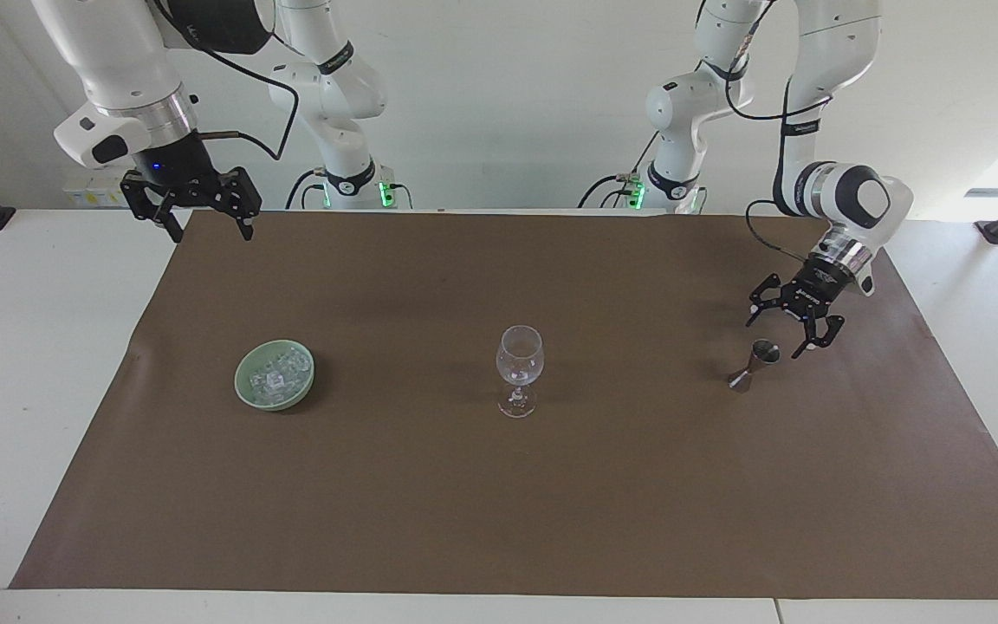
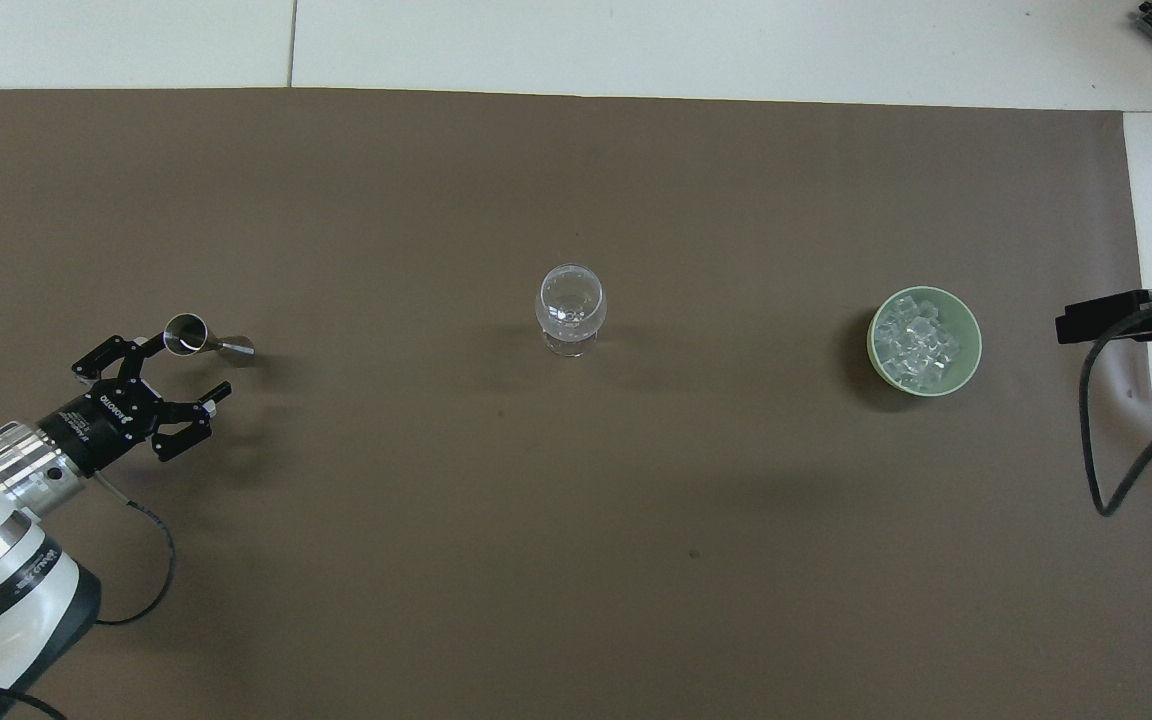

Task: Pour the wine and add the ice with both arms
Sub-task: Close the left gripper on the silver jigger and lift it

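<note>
An empty clear wine glass [image 1: 519, 368] [image 2: 569, 305] stands upright mid-mat. The ice [image 1: 278, 374] [image 2: 921, 340] is piled in a pale green bowl [image 1: 243, 390] [image 2: 971, 345] toward the right arm's end. A small shiny metal jigger [image 1: 754, 364] [image 2: 198, 338] stands toward the left arm's end. My left gripper [image 1: 774, 336] [image 2: 192, 365] hangs open just beside and above the jigger's rim, not touching it. My right gripper [image 1: 211, 234] waits open, raised over the mat's corner near its base. No wine is in view.
A brown mat [image 1: 499, 503] [image 2: 576, 560] covers most of the white table [image 1: 31, 347]. A black cable and mount [image 2: 1106, 315] reach in at the right arm's end, close to the bowl.
</note>
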Controlling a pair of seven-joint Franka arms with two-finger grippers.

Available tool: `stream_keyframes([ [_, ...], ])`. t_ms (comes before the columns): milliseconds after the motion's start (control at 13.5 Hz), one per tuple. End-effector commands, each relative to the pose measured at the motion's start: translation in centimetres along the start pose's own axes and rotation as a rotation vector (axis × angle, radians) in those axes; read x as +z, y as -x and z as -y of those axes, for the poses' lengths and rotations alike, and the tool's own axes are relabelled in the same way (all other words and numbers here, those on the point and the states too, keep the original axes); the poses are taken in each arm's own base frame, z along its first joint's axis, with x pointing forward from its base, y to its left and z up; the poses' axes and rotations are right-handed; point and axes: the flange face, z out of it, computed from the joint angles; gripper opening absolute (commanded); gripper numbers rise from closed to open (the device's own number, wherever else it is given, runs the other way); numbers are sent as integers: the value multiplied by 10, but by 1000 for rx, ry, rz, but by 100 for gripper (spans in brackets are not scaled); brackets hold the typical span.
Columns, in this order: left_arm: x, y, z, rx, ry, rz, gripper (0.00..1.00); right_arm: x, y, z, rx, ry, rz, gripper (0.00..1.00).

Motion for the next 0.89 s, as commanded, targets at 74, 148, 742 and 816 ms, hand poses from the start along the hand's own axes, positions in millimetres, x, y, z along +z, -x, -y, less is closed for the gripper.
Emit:
stream_keyframes([
  [74, 10, -7, 7, -11, 50, 13, 100, -1, 0, 0, 20, -12, 13, 100],
  [148, 17, -9, 11, -8, 65, 30, 100, -1, 0, 1, 18, -12, 12, 100],
  [742, 24, -17, 7, -11, 114, 56, 100, -1, 0, 0, 20, -12, 13, 100],
  [816, 24, -17, 7, -14, 117, 58, 100, -1, 0, 0, 20, -12, 13, 100],
])
